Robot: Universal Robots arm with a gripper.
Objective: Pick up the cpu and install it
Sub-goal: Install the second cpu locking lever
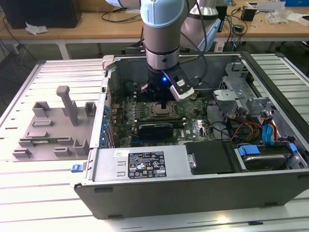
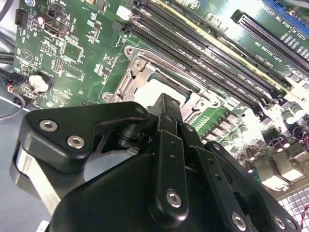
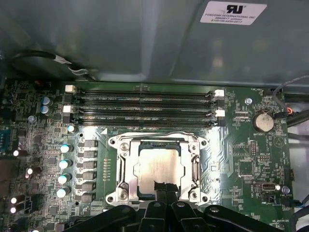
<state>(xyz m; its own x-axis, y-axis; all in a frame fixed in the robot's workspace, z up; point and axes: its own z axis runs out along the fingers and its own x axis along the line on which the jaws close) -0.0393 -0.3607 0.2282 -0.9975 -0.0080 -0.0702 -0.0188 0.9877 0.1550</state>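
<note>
The arm (image 1: 163, 34) is coming straight down from the top middle of the exterior view into the open case (image 1: 193, 159). It is standing upright, and a small blue light is glowing on its wrist. The gripper (image 1: 164, 103) is pointing down at the board (image 1: 159, 121), right over the socket (image 1: 161, 110) in the middle of the picture.

The cpu (image 3: 159, 169) is lying flat inside the socket (image 3: 158, 166) in the first wrist view, in the lower middle of the frame. Its silver top is showing, and the shiny metal frame is sitting around it on all sides. The gripper (image 3: 164, 189) is poking in from the bottom edge, and its black fingers (image 3: 164, 186) are sitting close together, touching or almost touching the near edge of the cpu. The jaws are looking closed or nearly closed, with no gap showing, and they are not lifting the chip.

In the second wrist view the gripper (image 2: 164, 104) is taking up the lower half of the frame, black and bolted, with its fingers (image 2: 166, 111) reaching up toward the socket (image 2: 145, 82). A bit of the cpu (image 2: 161, 89) is peeking out just past the tips.

Long dark slots (image 3: 145, 104) are running across the board above the socket in the first wrist view.

A grey tray (image 1: 53, 125) with blocky posts is sitting on the table (image 1: 29, 193) at the left of the exterior view, well apart from the arm.
</note>
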